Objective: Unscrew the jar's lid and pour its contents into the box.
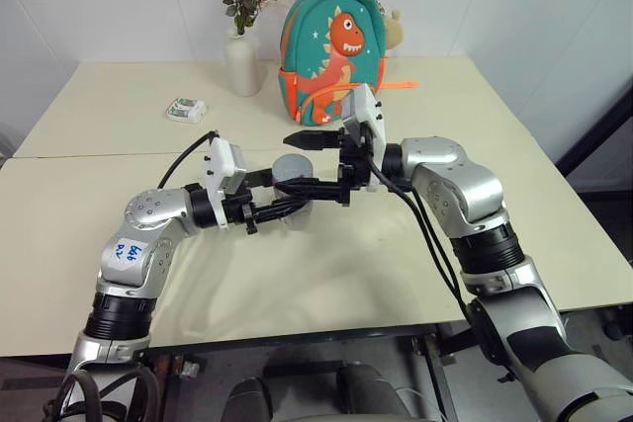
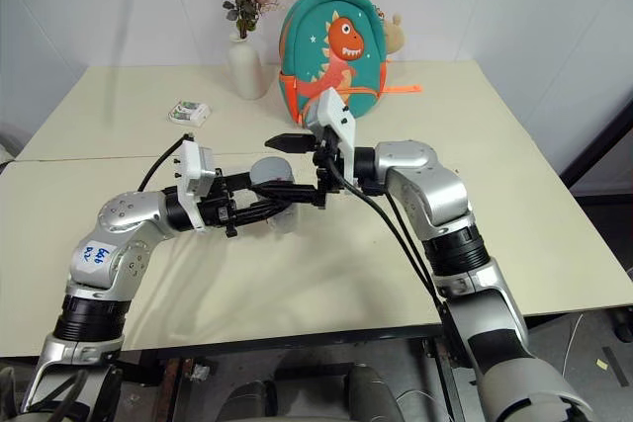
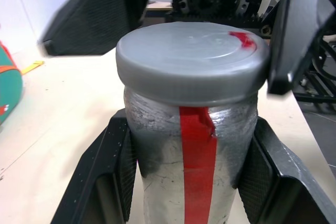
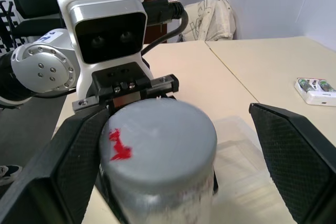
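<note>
My left gripper [image 1: 282, 207] is shut on the jar [image 3: 194, 171], a small clear cylinder with a red strip down its side, held upright above the table. The grey lid [image 3: 189, 61], with a red mark on top, sits on the jar. My right gripper [image 1: 309, 163] comes in level from the right and is open, its fingers [image 3: 94, 19] standing on either side of the lid with a gap to it. The clear box [image 4: 239, 145] lies on the table just beyond the jar. The jar's cloudy wall hides the contents.
At the back of the table stand a white vase of flowers [image 1: 241, 61] and a teal dinosaur backpack [image 1: 336, 46]. A small white-and-green packet [image 1: 185, 109] lies back left. A seam [image 1: 99, 155] crosses the table between its two halves.
</note>
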`<move>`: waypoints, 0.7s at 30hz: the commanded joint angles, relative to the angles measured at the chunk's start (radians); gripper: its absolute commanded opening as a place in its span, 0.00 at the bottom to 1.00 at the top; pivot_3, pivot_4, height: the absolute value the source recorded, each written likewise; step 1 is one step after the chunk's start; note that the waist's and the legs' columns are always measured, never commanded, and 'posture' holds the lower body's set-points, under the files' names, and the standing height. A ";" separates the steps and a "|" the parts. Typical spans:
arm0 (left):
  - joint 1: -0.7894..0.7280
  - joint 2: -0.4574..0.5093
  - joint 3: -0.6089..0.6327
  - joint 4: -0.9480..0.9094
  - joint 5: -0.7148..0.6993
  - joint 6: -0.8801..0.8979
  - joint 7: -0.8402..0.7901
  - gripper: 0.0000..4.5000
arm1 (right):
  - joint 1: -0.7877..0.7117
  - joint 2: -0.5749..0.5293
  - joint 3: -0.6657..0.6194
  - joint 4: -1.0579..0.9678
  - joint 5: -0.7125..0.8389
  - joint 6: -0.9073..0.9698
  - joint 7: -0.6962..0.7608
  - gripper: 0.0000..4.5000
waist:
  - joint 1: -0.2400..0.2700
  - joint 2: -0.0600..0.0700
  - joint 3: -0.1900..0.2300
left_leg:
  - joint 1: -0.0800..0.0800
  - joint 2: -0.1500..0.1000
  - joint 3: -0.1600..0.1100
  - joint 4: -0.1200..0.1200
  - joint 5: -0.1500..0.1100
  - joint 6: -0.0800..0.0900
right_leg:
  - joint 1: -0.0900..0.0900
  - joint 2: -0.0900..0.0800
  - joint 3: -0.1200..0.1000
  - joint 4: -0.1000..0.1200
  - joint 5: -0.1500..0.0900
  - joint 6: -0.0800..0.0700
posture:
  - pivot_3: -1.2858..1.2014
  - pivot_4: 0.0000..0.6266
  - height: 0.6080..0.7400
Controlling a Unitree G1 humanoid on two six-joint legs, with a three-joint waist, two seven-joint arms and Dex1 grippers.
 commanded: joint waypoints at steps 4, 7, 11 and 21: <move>0.016 0.021 0.033 -0.054 -0.030 -0.019 -0.025 0.48 | -0.002 -0.088 -0.108 0.053 0.006 -0.017 -0.022 0.99 | 0.000 0.000 -0.001 | 0.000 0.000 0.000 0.000 0.000 0.000 | 0.000 0.000 0.000 0.000 0.000 0.000 | 0.52 0.00 1.00; 0.019 0.028 0.042 -0.057 -0.034 -0.015 -0.028 0.48 | 0.002 -0.106 -0.116 0.071 0.005 -0.024 -0.018 0.99 | 0.002 0.000 -0.001 | 0.000 0.000 0.000 0.001 0.000 0.000 | 0.000 0.000 0.000 0.000 0.000 0.000 | 0.52 0.00 1.00; 0.028 0.043 0.059 -0.058 -0.038 -0.012 -0.032 0.48 | 0.009 -0.124 -0.138 0.077 0.012 -0.017 0.007 0.99 | -0.002 0.000 -0.002 | 0.000 0.000 0.000 0.001 0.000 0.000 | 0.000 0.000 0.000 0.000 0.000 0.000 | 0.52 0.00 1.00; 0.025 0.039 0.052 -0.055 -0.033 -0.002 -0.021 0.48 | 0.036 -0.091 -0.128 -0.103 0.128 0.103 0.052 0.99 | -0.011 0.001 -0.003 | 0.002 0.000 0.000 0.002 0.000 0.001 | 0.001 0.001 0.001 0.003 0.000 0.000 | 0.52 0.00 1.00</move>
